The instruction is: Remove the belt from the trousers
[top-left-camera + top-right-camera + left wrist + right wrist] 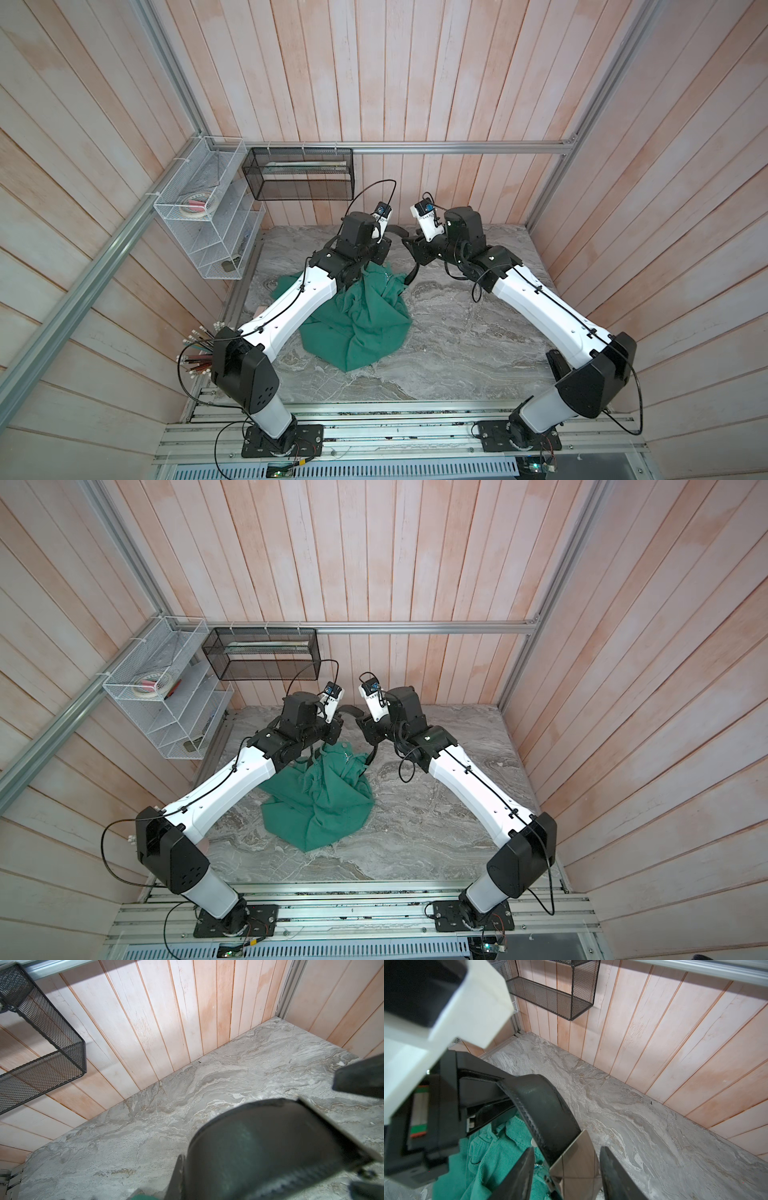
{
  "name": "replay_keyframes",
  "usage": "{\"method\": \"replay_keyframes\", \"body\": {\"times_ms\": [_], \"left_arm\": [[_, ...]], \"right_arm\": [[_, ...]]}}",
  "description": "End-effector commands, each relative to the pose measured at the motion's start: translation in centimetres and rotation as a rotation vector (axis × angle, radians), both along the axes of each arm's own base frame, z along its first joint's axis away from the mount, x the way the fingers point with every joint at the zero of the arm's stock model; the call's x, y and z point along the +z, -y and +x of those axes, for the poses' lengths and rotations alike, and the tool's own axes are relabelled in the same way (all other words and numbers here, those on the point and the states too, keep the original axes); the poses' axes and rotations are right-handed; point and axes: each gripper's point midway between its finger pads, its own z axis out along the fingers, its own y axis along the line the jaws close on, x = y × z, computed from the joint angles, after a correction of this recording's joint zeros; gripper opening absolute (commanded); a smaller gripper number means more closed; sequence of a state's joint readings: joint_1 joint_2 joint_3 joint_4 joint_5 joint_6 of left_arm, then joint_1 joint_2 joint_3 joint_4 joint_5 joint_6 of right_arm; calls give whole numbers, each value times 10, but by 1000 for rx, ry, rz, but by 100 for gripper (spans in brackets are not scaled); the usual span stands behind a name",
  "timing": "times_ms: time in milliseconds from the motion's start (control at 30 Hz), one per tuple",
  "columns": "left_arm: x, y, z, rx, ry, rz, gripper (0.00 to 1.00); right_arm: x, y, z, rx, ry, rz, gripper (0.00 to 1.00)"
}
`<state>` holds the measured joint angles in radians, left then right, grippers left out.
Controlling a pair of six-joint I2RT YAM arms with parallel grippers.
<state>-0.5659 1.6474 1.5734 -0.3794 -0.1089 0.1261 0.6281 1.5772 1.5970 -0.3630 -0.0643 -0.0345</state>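
The left jaws pinch the belt [546,1109]. It arcs across to the spread right jaws, its buckle [577,1165] lying between them, the trousers [483,1157] bunched below both.

Lab test cell: aluminium frame [457,147], plank walls [415,62].

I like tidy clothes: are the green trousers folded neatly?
Crumpled: the teal-green cloth trousers sit in a wrinkled, bunched heap.
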Motion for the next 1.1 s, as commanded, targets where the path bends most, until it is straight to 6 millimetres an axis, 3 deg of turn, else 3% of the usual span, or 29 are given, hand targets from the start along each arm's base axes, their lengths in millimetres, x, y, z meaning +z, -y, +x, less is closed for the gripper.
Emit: {"method": "replay_keyframes", "body": {"times_ms": [0,267,400,467,633,733,867,1000,1067], "left_arm": [[10,-1,-6,-5,8,-27,0],[9,0,-6,-5,1,-30,0],[7,0,-6,-6,-3,-30,0],[7,1,-5,-5,-4,-30,0],[8,1,-6,-6,-7,-37,0],[9,1,-7,-5,-8,-39,0],[9,1,-8,-5,-15,-44,0],[6,0,-9,-2,-28,-47,0],[7,0,-9,2,-27,-53,0]], "right_arm": [[-4,-5,3,7,-13,-36,45],[-16,-6,3,14,-32,-68,37],[-12,-4,4,8,-12,-64,15],[-10,-4,3,12,-5,-63,10],[-19,-7,0,31,-26,-62,11],[-22,-9,-1,39,-33,-48,24],[-23,-12,-1,50,-32,-41,32],[-26,-12,0,51,-33,-46,20],[-29,-12,-1,52,-39,-48,20]]}}
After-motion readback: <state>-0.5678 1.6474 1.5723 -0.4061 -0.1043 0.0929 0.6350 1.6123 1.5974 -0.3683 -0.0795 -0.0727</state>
